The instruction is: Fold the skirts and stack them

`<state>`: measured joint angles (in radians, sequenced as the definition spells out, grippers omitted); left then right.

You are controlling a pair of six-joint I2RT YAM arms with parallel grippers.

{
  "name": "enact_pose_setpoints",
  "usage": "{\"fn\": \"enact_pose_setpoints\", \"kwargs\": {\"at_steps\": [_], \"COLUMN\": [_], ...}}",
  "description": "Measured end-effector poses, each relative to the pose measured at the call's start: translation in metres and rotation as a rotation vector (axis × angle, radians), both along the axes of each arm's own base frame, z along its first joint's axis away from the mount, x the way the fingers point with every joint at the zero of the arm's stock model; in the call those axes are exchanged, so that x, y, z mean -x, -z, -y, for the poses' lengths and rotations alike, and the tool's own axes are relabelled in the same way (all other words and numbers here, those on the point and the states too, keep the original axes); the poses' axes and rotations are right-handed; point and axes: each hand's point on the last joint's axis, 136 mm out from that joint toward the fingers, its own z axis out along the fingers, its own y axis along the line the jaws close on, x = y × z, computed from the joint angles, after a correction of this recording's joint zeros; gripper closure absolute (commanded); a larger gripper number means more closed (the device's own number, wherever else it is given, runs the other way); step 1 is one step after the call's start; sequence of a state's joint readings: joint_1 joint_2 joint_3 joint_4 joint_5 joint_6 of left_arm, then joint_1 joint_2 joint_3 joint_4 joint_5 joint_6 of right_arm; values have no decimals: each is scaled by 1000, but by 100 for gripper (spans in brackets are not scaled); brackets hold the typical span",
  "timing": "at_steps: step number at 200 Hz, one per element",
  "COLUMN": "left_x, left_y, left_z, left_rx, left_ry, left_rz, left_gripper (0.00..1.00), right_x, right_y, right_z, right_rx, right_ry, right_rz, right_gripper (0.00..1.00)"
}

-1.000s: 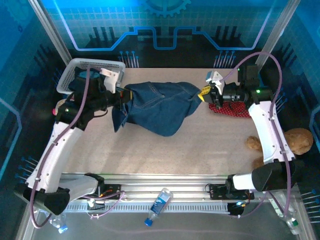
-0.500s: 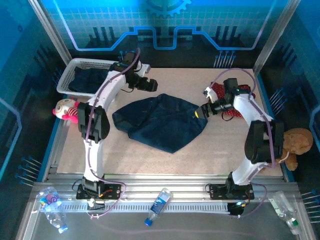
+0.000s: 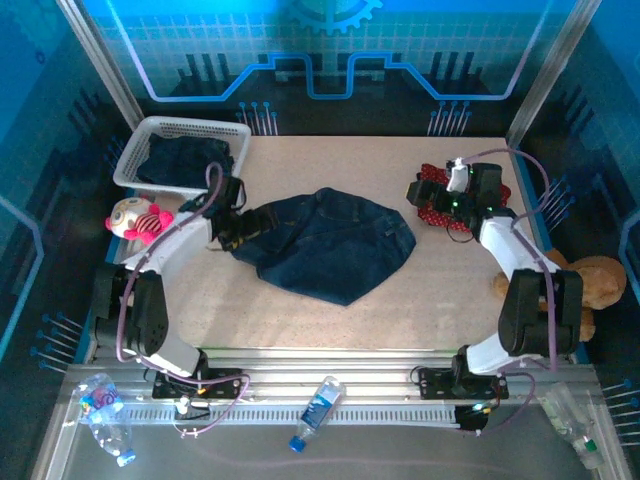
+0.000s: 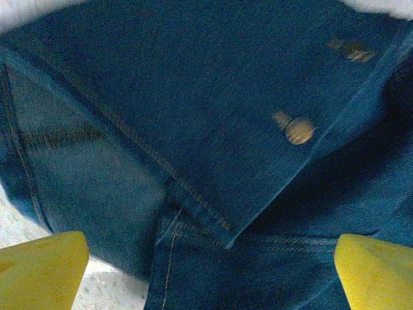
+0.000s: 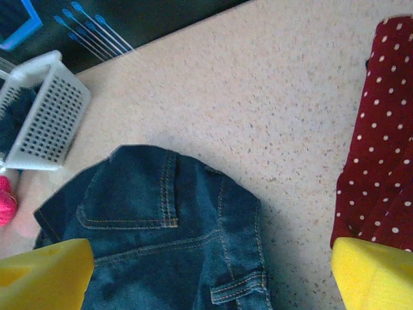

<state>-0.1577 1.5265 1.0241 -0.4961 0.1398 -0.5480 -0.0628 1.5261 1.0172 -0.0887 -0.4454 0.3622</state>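
A dark blue denim skirt [image 3: 330,245] lies crumpled in the middle of the table. My left gripper [image 3: 243,228] hovers over its left edge, open; denim seams and a rivet [image 4: 297,129] show between its yellow fingertips [image 4: 42,271]. My right gripper [image 3: 418,192] is open too, above the bare table between the denim skirt's waistband corner [image 5: 174,239] and a red dotted skirt [image 5: 381,161]. That red skirt [image 3: 436,216] lies at the right under the right wrist. Another dark garment [image 3: 185,160] sits in the basket.
A white mesh basket [image 3: 135,155] stands at the back left, also in the right wrist view [image 5: 48,119]. A pink-and-white plush toy [image 3: 140,218] lies left of the table. A brown teddy [image 3: 595,280] sits at the right edge, a plastic bottle [image 3: 320,405] on the front rail.
Both grippers opened and let go of the denim skirt, which dropped from a stretched hold onto the table. The left arm came down to its left edge; the right drew back over the red skirt.
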Motion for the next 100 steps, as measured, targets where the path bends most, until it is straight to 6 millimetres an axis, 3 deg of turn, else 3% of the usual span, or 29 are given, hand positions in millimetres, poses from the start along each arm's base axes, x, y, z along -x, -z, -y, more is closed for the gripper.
{"fn": "enact_pose_setpoints", "kwargs": {"at_steps": [17,33,64,100], "left_x": [21,27,11,4], "left_y": [29,40,28,16], "left_z": [0,-1,-1,0], "left_rx": [81,134,195,212], "left_ry": [-53,-94,-133,-141], "left_rz": [-80,-109,-43,5], "left_gripper": [1,1,1,1], "right_x": [-8,-9,-7,-5], "right_y": [19,41,79,109], "right_z": [-4,-5,-14,-29], "right_rx": [32,80,148,169], "right_ry": [-37,-97,-238,-375], "right_rz": [-67,-144,-278,-374], "right_gripper": [12,20,32,37]}}
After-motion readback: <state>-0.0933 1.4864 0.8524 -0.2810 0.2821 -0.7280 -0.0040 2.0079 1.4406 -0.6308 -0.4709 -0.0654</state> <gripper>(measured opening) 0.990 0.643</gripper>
